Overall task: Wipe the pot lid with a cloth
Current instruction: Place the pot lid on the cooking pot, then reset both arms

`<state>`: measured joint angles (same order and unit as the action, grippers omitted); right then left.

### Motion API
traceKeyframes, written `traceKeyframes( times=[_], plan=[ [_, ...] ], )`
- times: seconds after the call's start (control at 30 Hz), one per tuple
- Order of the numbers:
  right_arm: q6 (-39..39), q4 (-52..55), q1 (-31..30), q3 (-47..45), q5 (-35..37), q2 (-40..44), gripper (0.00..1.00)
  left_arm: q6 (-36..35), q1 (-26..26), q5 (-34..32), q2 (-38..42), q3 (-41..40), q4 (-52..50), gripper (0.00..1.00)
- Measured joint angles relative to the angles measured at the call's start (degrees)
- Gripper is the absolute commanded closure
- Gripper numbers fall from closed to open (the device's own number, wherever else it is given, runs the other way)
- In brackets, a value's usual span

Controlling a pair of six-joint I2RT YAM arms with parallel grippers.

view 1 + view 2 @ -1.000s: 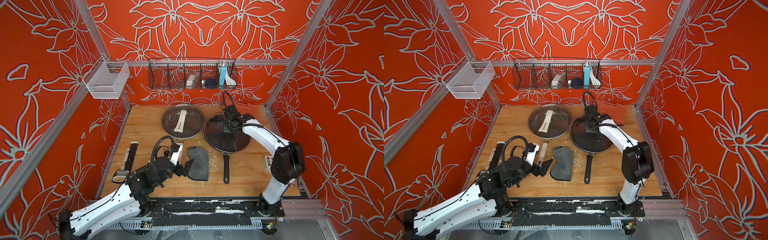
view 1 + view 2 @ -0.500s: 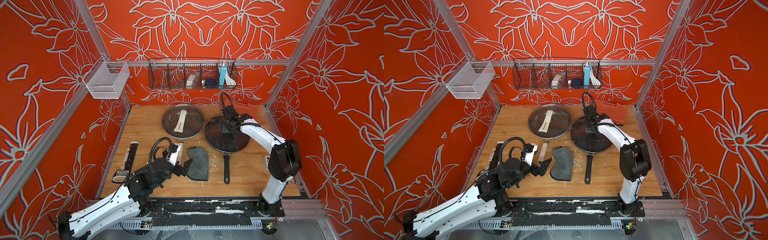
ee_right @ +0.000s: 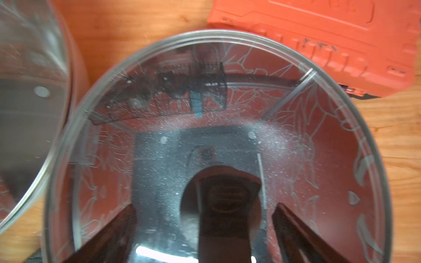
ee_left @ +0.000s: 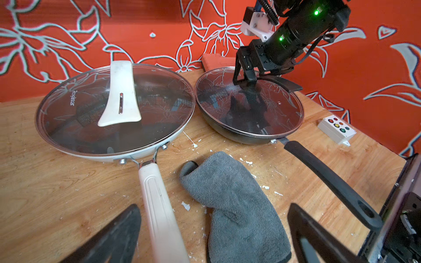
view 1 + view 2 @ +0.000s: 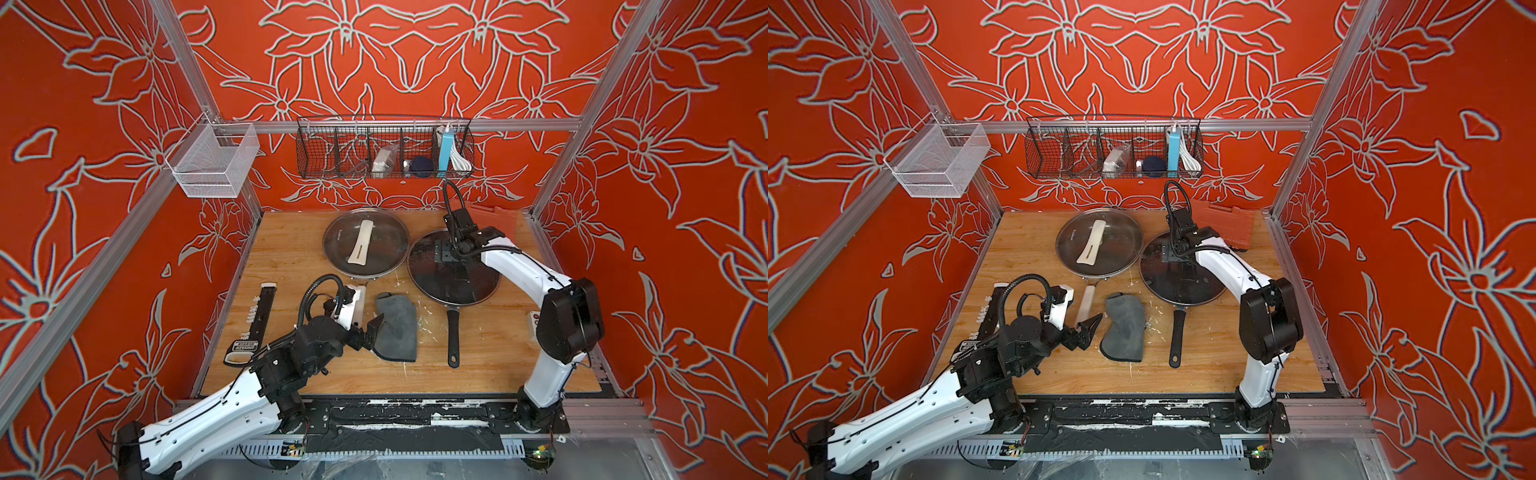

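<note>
The pot lid [image 5: 376, 232] [image 5: 1113, 232] [image 4: 159, 102], clear glass with a cream bar handle, rests on a white pan at the back middle. In front of it the grey cloth [image 5: 397, 328] [image 5: 1124, 328] [image 4: 234, 205] lies rumpled on the table. My left gripper [image 5: 371, 332] [image 5: 1089, 331] [image 4: 214, 211] hovers open at the cloth's left edge, its jaws spanning the cloth's near end and the white pan handle [image 4: 159, 205]. My right gripper [image 5: 446, 249] [image 4: 247, 79] [image 3: 206, 208] stands open over the black pan's lid [image 3: 159, 127], with that lid's black handle between its jaws, untouched.
The black pan's long handle [image 5: 453, 338] points toward the front, right of the cloth. An orange case [image 5: 1225, 226] lies at the back right, a white button box [image 5: 534, 322] near the right edge, a black tool [image 5: 255, 324] along the left edge. Two wire baskets hang on the walls.
The right gripper's jaws have spread apart off the black lid handle. The left arm has hardly moved beside the cloth.
</note>
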<state>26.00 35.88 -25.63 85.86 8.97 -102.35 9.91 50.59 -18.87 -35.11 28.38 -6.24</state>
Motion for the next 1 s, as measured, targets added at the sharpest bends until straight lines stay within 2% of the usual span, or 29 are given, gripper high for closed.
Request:
traceKeyframes(
  times=[0.13, 0.2, 0.27, 0.43, 0.57, 0.67, 0.8, 0.93, 1.0],
  plan=[
    [-1.09, -3.26, 0.00, -3.69, -1.86, 4.07, 0.03, -0.87, -0.57, -1.05, -0.85, -1.86, 3.04, 0.01],
    [-1.86, -5.79, 0.00, -7.67, -3.02, 8.35, 0.03, -1.18, -2.51, -0.74, -1.31, -3.28, 5.18, 0.01],
    [-3.06, -8.66, 0.00, -12.74, -3.80, 14.14, 0.03, -0.96, -6.58, 0.66, -1.36, -5.05, 7.37, 0.01],
    [-8.92, -18.58, 0.00, -28.41, -2.80, 32.57, 0.03, 0.63, -20.50, 4.42, -1.11, -10.43, 14.43, 0.01],
    [-14.47, -26.73, 0.22, -40.79, 0.79, 43.43, 0.03, 0.76, -27.58, 6.51, -3.41, -11.41, 18.49, 0.01],
    [-17.92, -32.15, 0.39, -49.35, 3.93, 47.36, 0.03, 0.48, -31.87, 7.10, -5.29, -11.67, 21.27, 0.01],
    [-20.70, -45.86, 0.52, -59.47, 6.29, 51.71, 0.03, 0.33, -39.54, 7.82, -7.02, -14.03, 25.81, 0.01],
    [-24.28, -54.66, 0.74, -65.42, 7.98, 54.45, 0.03, 0.39, -49.03, 9.90, -12.94, -14.78, 29.40, 0.01],
    [-26.27, -57.33, 1.46, -67.10, 9.49, 54.29, 0.03, 0.33, -51.98, 10.99, -16.44, -14.88, 30.99, 0.01]
  ],
)
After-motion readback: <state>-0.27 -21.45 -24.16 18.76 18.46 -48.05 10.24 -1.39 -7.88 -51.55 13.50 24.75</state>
